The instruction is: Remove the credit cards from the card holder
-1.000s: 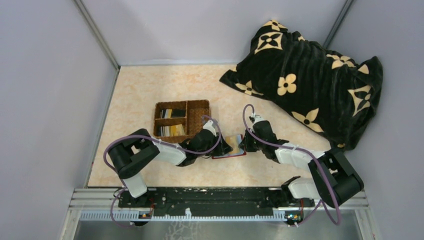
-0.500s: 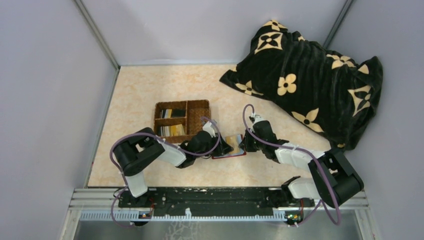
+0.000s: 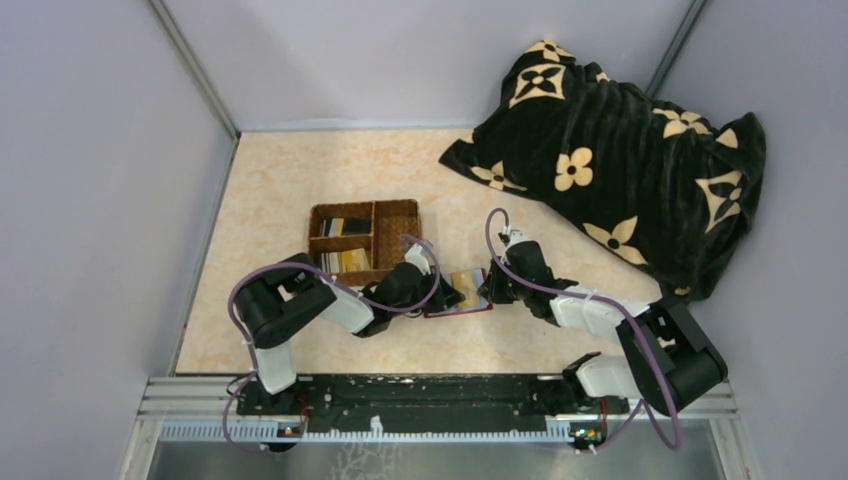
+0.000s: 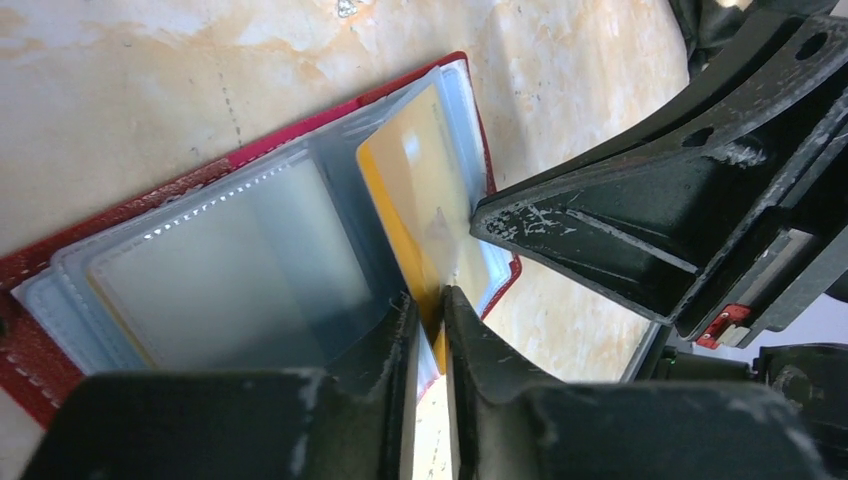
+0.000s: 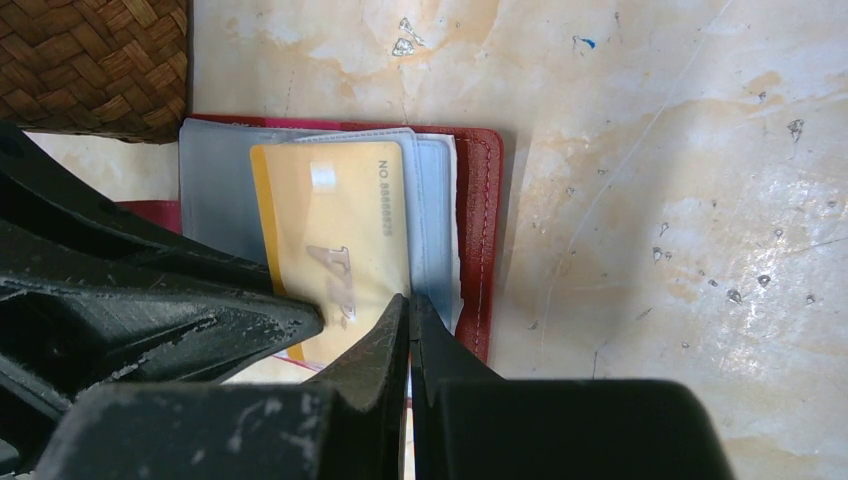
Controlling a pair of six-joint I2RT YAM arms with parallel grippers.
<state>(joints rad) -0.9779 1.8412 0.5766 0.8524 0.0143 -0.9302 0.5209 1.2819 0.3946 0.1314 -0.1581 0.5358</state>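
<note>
Just closed in: grip taken, pull not yet begun

From above, the left arm's elbow had swung toward the centre over the last second, while the left gripper (image 3: 447, 296) stayed at the small red booklet-style card holder (image 3: 460, 313). The holder lay open on the beige marbled tabletop (image 3: 290, 180), just beside the near-right corner of the brown wicker divided basket (image 3: 395, 207). The right gripper (image 3: 487, 290) faced it from the other side and had not shifted. Some flat cards already lay in the basket's compartments. A black flower-patterned blanket (image 3: 620, 150) sat well apart at the far right.

At the left wrist, the jaws had narrowed to a slit with the near edge of an orange-yellow plastic credit card (image 4: 425, 210) pinched between them. That card stood tilted up out of the clear bluish inner pockets (image 4: 230, 260), its far end seemingly still sleeved. I judged the grip made, so drawing the card free came next.

At the right wrist, the jaws were fully together, their tips at the near edge of the pockets beside the card. Whether a thin pocket leaf sat between them I could not tell; they seemed to pin the holder down.

Bare tabletop lay open to the holder's right. The basket wall crowded its far-left corner, and the two grippers nearly touched, leaving little room between them
</note>
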